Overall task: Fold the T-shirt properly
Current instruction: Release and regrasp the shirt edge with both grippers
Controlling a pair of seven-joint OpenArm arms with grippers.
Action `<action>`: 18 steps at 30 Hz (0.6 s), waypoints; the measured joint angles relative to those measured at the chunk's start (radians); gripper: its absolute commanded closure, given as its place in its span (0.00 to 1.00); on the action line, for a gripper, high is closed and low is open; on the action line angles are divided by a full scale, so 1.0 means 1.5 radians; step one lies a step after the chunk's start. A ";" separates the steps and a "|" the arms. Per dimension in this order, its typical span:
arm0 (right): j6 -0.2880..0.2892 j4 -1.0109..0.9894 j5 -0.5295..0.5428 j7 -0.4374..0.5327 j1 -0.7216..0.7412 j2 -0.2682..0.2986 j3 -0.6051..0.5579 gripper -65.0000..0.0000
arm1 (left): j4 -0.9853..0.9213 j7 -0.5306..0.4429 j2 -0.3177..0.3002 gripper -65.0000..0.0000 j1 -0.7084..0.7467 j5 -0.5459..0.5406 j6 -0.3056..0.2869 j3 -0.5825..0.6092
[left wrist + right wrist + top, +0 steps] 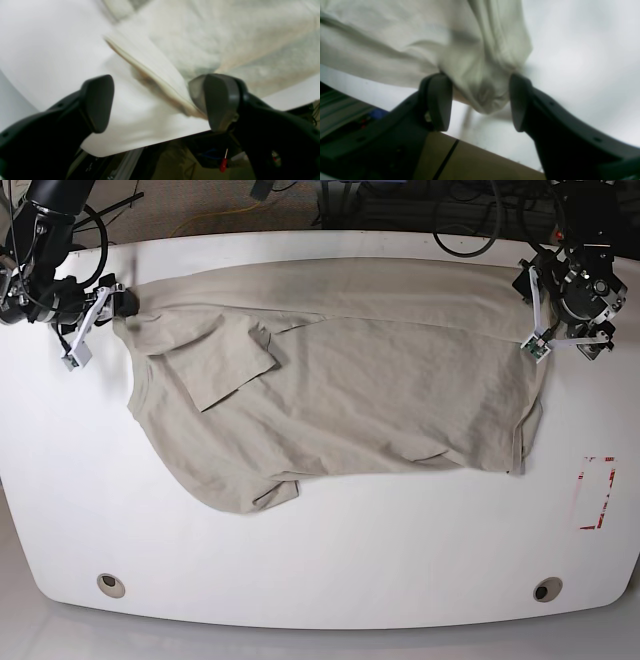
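Observation:
The beige T-shirt lies spread and wrinkled across the white table, with one sleeve folded onto its body at the left. My left gripper is at the shirt's right edge. In the left wrist view its jaws stand wide apart, and a blurred hem of the T-shirt runs between them up to the right finger. My right gripper is at the shirt's far-left corner. Its jaws are open, and a bunched end of the T-shirt hangs loosely between them.
A red-marked rectangle sits on the table near the right edge. Two round holes are near the front edge. Cables lie behind the table's far edge.

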 measured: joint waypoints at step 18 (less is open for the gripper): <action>-0.001 0.133 0.102 -0.004 -0.029 -0.078 0.093 0.46 | 0.014 0.013 0.000 0.19 0.009 -0.371 0.003 -0.158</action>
